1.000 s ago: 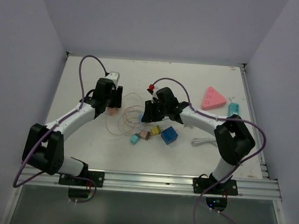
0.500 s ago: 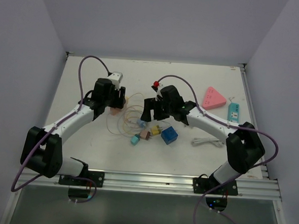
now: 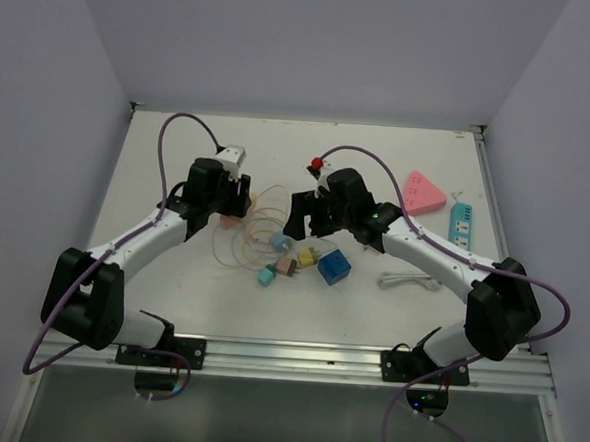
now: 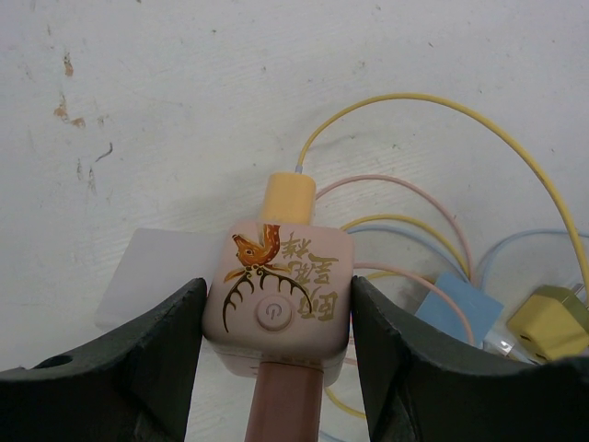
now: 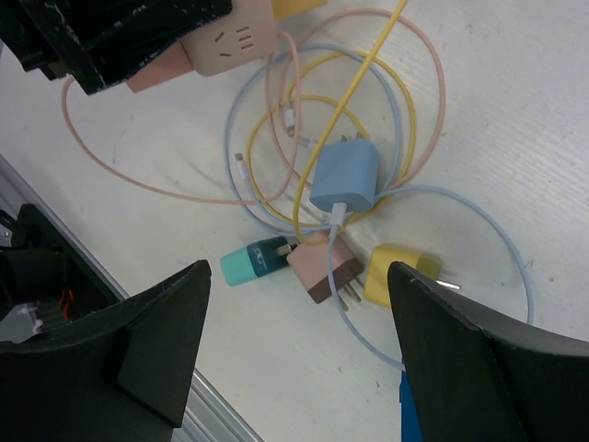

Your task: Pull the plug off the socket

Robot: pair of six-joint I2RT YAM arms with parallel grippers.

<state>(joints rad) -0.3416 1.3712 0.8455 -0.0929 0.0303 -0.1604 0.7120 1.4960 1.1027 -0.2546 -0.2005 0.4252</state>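
A pink cube socket (image 4: 304,267) with a deer print and a power button sits between my left gripper's (image 4: 276,304) fingers, which press on its two sides. A yellow plug (image 4: 288,196) with a yellow cord sticks into its far face. A brownish-pink plug (image 4: 283,401) sits in its near face. The top view shows the socket (image 3: 233,215) under the left gripper (image 3: 228,199). My right gripper (image 5: 299,269) hangs open above loose plugs, holding nothing. The socket (image 5: 225,51) lies just left of that view's middle, apart from the right gripper (image 3: 300,219).
Coiled yellow, pink and blue cords spread between the arms. On them lie a light blue plug (image 5: 345,175), a teal plug (image 5: 256,261), a pink plug (image 5: 324,267) and a yellow plug (image 5: 396,274). A blue cube (image 3: 334,267), pink triangle (image 3: 421,193) and teal strip (image 3: 460,220) lie to the right.
My right gripper went from shut to open and shifted slightly farther back; its elbow swung right. The left gripper moved a little to the right with the socket.
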